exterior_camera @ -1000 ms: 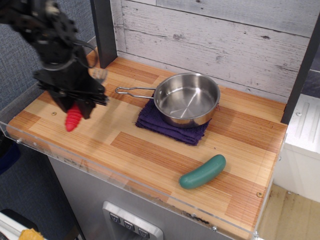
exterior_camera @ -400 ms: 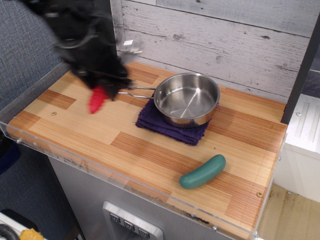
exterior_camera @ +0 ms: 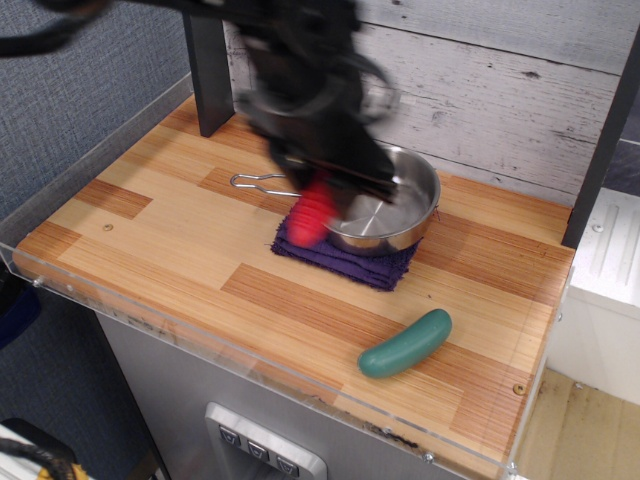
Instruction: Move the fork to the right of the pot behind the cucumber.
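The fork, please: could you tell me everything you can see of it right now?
The fork's thick, ribbed red plastic handle shows; its tines stick out behind the blurred black gripper that holds it. It hangs in the air, handle pointing down and to the left, over the near-left rim of the pot and the purple cloth beneath it. Apart from the gripper, nothing appears to touch it.

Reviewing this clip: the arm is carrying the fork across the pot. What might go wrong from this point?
The gripper holds the fork, its red handle hanging low over the pot; it may clip the rim and shift the pot on the purple cloth. The arm is motion-blurred, so a loose grip might let the fork drop into the pot. The free spot behind the cucumber is narrow, so the fork may land touching the pot.
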Robot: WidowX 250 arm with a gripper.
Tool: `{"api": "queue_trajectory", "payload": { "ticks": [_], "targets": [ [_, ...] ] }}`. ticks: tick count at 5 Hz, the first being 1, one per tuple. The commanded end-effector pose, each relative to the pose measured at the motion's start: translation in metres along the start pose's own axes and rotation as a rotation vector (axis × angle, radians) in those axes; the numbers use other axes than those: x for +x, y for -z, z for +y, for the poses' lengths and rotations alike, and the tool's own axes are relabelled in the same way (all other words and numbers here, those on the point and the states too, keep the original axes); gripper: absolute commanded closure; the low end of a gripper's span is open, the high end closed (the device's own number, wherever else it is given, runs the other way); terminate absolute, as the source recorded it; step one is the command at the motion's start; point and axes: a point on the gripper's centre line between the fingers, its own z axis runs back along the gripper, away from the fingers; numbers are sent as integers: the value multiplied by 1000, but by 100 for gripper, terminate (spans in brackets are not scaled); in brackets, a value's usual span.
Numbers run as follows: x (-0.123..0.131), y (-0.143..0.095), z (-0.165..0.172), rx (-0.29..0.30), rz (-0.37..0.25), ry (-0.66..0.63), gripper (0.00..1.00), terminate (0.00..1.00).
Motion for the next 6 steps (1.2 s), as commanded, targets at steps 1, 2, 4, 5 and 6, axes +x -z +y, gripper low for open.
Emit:
{"api": "queue_trajectory", "payload": {
  "ticks": [1, 2, 4, 5, 6],
  "targets": [
    [18, 10, -53, -39, -40, 119, 100, 0],
    [18, 20, -66, -49, -25, 165, 100, 0],
    [16, 45, -63, -48, 19, 195, 100, 0],
    [18, 58, -55, -43, 41, 194, 100, 0],
    [20, 71, -50, -39, 58, 199, 100, 0]
  ]
}}
